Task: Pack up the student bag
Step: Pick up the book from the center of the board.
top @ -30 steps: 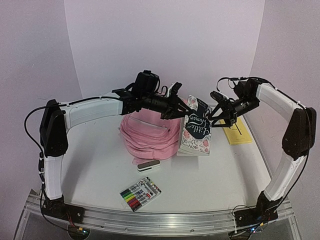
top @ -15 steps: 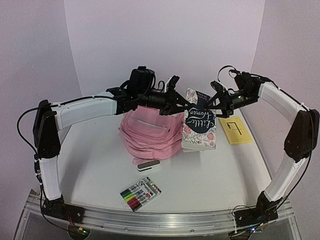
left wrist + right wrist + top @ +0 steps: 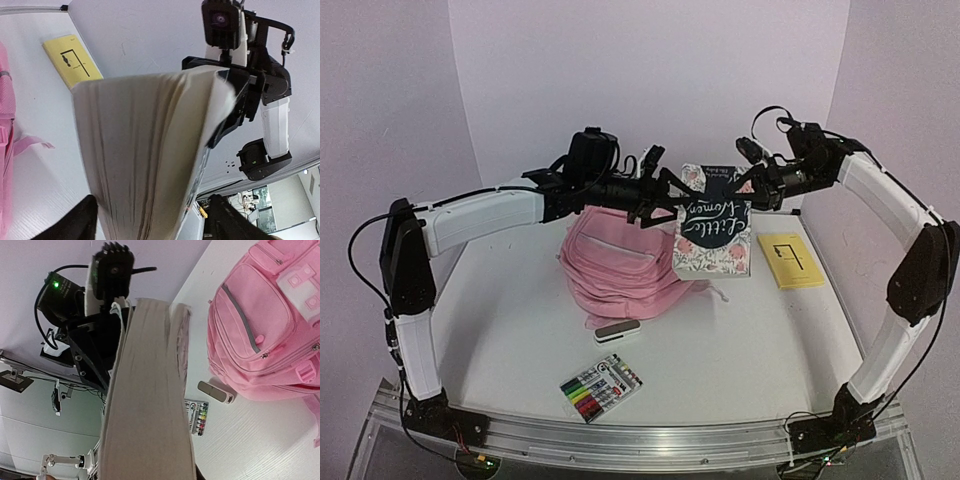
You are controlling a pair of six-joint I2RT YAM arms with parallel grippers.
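Note:
The student bag [image 3: 615,265] is a pink backpack lying at the table's middle back, its zipped pockets and white patches plain in the right wrist view [image 3: 265,325]. A floral book with a dark title patch [image 3: 713,235] hangs in the air just right of the bag. My right gripper [image 3: 752,190] is shut on its upper right corner, and its page edges [image 3: 150,400] fill that wrist view. My left gripper [image 3: 665,195] is at the book's upper left corner. Its fingers [image 3: 82,222] stand open on either side of the page block [image 3: 145,150].
A pack of coloured markers [image 3: 601,387] lies near the front edge. A small white and grey case [image 3: 617,331] sits just in front of the bag. A yellow card [image 3: 790,260] lies flat on the table at the right, under the right arm.
The left gripper has opened off the book and the right gripper has shut on it. The book has risen and swung more upright, to the right of the bag.

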